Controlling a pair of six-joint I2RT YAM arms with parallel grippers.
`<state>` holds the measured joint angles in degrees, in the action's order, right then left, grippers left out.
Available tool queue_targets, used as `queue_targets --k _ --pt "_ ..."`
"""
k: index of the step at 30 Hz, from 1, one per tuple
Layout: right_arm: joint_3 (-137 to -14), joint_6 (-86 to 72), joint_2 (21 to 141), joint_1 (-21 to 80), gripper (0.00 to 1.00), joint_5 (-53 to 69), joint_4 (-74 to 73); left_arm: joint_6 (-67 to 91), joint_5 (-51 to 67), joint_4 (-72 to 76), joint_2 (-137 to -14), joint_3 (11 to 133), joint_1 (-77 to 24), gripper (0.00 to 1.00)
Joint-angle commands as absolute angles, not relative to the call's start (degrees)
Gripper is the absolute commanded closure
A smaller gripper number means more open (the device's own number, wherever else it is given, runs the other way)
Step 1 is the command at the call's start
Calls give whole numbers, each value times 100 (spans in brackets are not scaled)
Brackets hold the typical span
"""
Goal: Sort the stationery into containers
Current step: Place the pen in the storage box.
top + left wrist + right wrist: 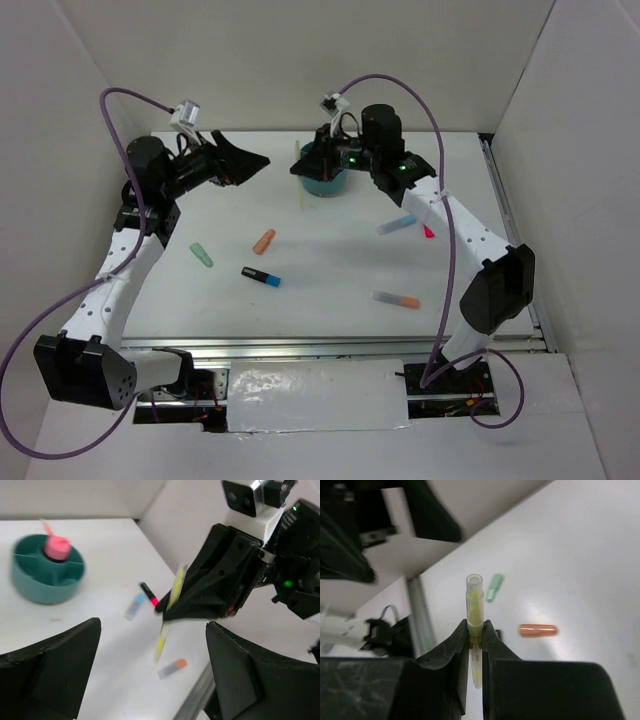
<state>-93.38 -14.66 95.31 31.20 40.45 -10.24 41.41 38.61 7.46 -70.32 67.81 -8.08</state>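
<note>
My right gripper is shut on a thin yellow pen and holds it upright above the table, just left of the round teal organizer cup. The pen sticks out above and below the right gripper's fingers. In the left wrist view the cup holds a pink marker, and the yellow pen sticks out of the right gripper. My left gripper is open, empty and raised at the back left; its fingers frame that view.
Loose on the table: a mint green stub, an orange stub, a black-and-blue marker, a grey-and-orange marker, a light blue marker and a pink pen. White walls enclose the table.
</note>
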Motion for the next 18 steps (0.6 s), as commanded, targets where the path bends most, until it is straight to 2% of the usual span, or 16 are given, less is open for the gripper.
queue_targets --k 1,8,13,18 --pt "-9264 -941 9536 2437 100 2940 -748 3420 3419 361 -6952 7154 -423 2" --pt "-9579 -134 10396 1627 100 1041 1167 2672 3015 114 -6952 6847 -246 1" --pt "-10746 334 11644 1521 100 993 1301 2531 2804 97 -7075 6706 -264 1" --pt "-10960 290 12313 1477 100 1099 1836 2338 2733 18 -7224 6759 -246 1"
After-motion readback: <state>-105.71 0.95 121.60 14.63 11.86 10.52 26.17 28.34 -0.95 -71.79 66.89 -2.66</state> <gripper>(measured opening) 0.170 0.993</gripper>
